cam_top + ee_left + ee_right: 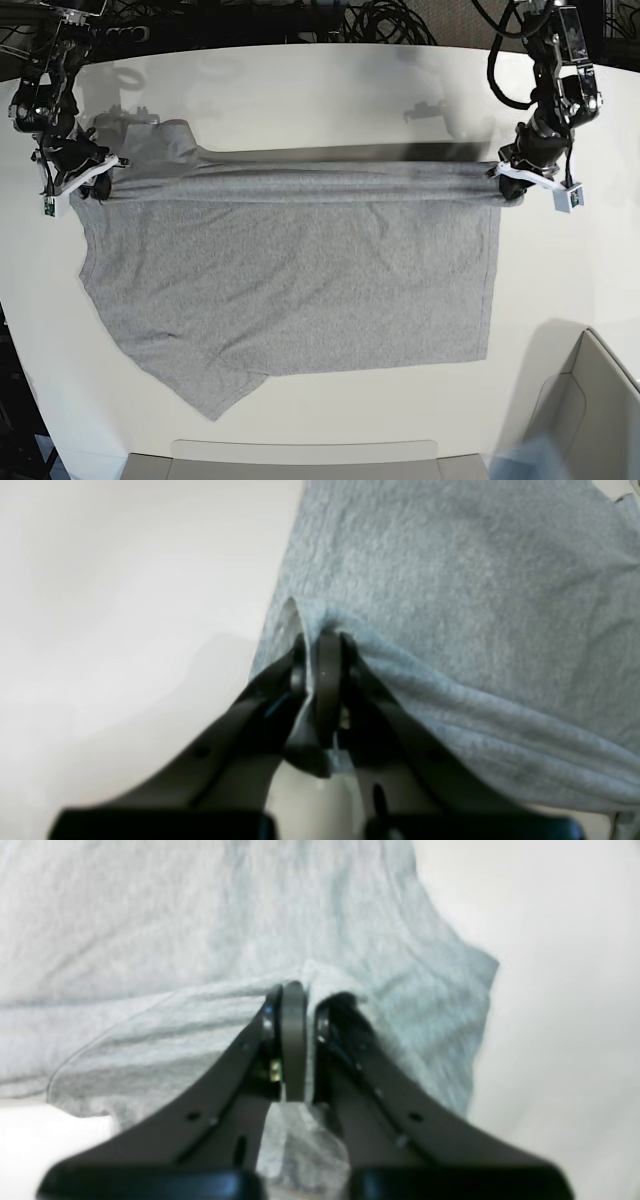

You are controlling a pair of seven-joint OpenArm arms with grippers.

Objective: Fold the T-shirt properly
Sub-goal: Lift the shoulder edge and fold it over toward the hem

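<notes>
The heather-grey T-shirt [300,270] is spread across the white table, its far edge pulled up into a taut straight ridge between the two grippers. My left gripper [503,183] is shut on that edge at the base view's right; in the left wrist view the left gripper [322,640] pinches bunched grey cloth [450,605]. My right gripper [100,177] is shut on the edge at the base view's left, near a sleeve [160,140]; the right wrist view shows the right gripper [300,995] clamped on a fold of the shirt [200,940]. No lettering shows.
The white table [300,90] runs bare behind the shirt. A grey bin [580,410] stands at the front right corner, and a grey tray edge [300,455] lies along the front. Black cables [380,20] hang beyond the table's far edge.
</notes>
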